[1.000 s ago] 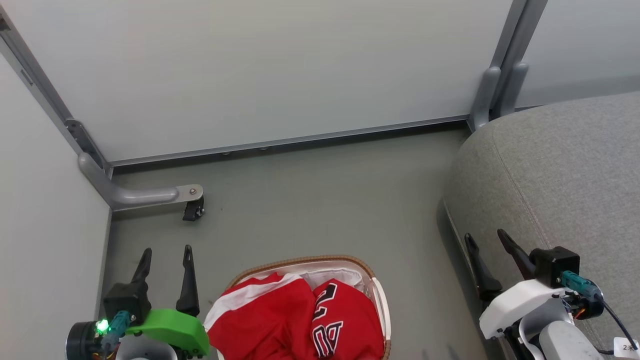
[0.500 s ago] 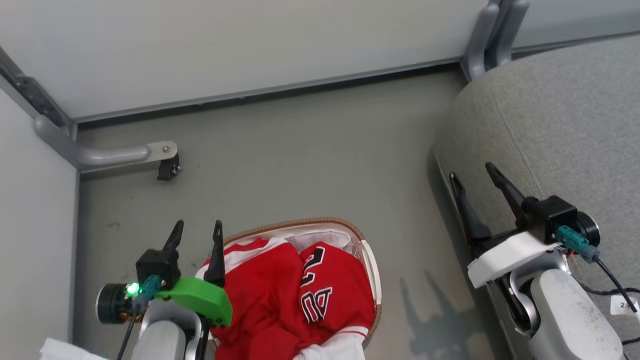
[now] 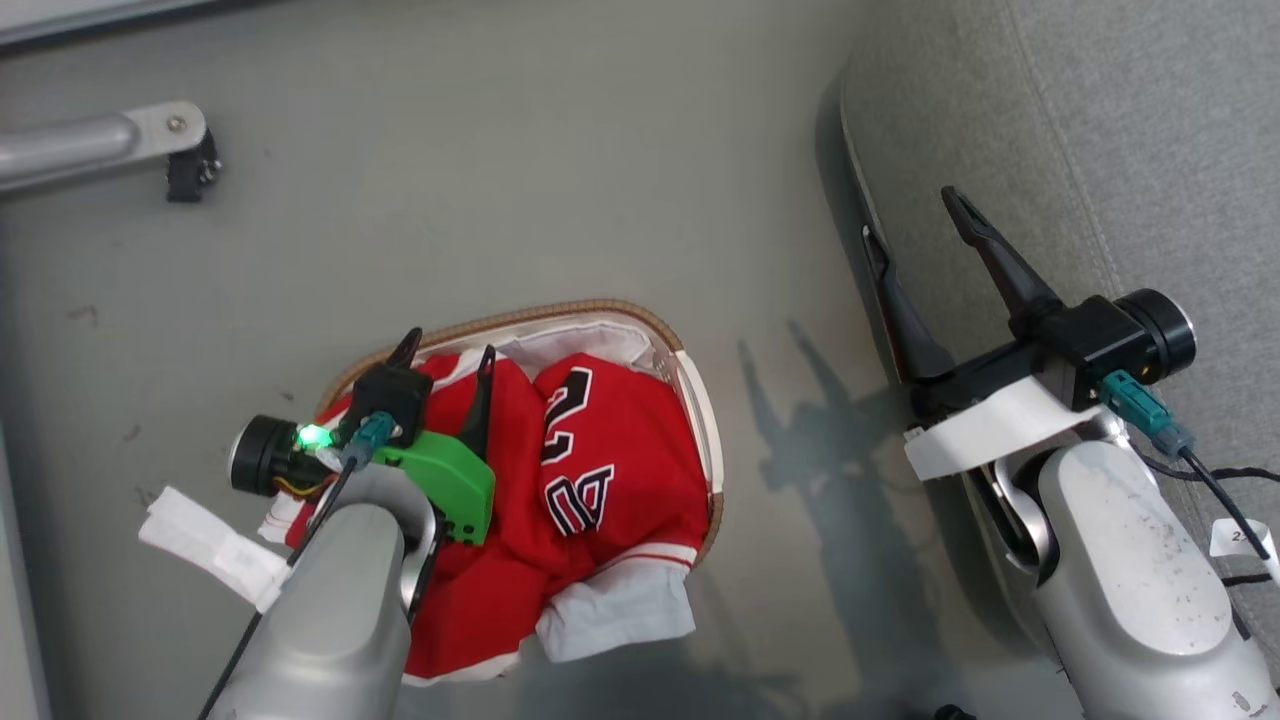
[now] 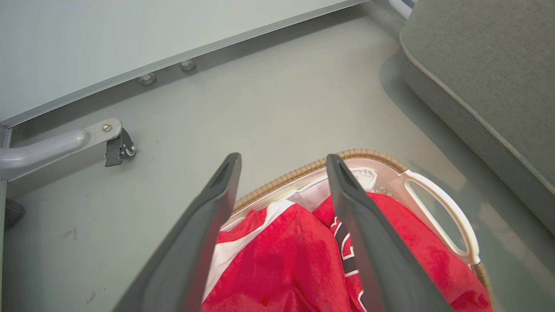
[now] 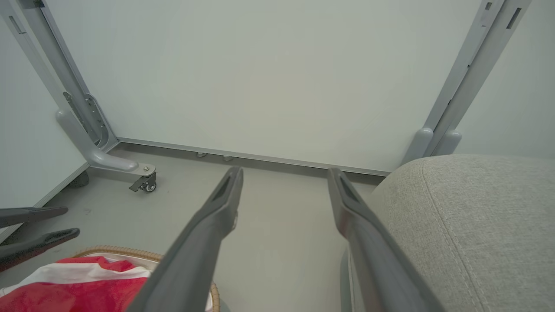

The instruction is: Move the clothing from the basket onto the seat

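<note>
Lying heaped in the basket (image 3: 560, 308), red clothing (image 3: 610, 440) with white trim and big black letters edged in white, piled above the brown woven rim, with one white-trimmed fold spilling over the near side toward the floor (image 3: 500, 150). None of it on the seat (image 3: 1150, 120). Standing on the grey floor, basket and load, near the seat's left edge but apart from it, with a strip of bare floor and shadow between. Hovering over the left part of the pile, the left gripper (image 3: 450, 344), fingers spread wide and nothing between them, tips reaching toward the basket's far rim; touching the cloth or not, cannot tell. Hanging at the seat's left edge, the right gripper (image 3: 908, 212), likewise spread and empty, one finger over the grey cushion, the other over the seat's side and the floor beside it. Off at the floor's far left corner, well apart from the basket, a small black caster (image 3: 190, 175) under a grey metal foot (image 3: 90, 150). Beyond, seen from the right wrist, a pale wall panel (image 5: 260, 78) meeting the floor.
</note>
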Available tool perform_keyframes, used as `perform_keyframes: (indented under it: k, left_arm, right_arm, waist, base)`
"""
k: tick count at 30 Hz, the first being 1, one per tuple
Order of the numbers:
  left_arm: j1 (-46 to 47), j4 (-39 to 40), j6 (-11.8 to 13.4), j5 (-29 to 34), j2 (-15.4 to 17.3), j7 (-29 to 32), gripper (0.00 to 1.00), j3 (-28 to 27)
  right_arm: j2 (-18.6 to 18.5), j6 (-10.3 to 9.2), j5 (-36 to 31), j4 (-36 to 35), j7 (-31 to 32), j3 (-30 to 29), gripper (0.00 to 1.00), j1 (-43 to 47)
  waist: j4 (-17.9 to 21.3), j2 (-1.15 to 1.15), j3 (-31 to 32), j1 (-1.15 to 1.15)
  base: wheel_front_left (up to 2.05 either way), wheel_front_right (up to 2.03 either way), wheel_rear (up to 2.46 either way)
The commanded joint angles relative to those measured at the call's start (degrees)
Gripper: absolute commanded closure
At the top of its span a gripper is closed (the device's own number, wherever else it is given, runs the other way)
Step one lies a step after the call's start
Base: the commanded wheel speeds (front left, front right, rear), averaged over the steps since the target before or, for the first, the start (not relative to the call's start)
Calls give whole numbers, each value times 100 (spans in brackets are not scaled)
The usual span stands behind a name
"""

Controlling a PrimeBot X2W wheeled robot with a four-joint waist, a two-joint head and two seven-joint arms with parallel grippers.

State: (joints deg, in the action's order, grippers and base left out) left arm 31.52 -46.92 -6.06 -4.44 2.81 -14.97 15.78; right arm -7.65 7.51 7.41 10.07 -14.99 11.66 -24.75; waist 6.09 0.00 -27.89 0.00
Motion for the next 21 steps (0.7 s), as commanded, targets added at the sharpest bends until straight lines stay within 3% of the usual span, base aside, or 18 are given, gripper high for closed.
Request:
perform_keyframes:
  k: [1, 12, 21]
  left_arm:
    - [305, -124, -4, 11, 33, -28, 0, 40]
    - [1159, -1245, 177, -446, 35, -17, 0, 556]
    - [1622, -1962, 419, -850, 32, -17, 0, 917]
  right_arm:
    - [-10, -4, -57, -58, -29, 2, 0, -144]
    - [-47, -4, -102, -203, -28, 19, 0, -436]
    - [3, -4, -113, -161, -28, -51, 0, -382]
  waist:
    - [415, 0, -1062, 0]
    - [545, 0, -1969, 0]
    - [627, 0, -2336, 0]
  base:
    - [0, 0, 0]
    - [0, 0, 0]
    - [0, 0, 0]
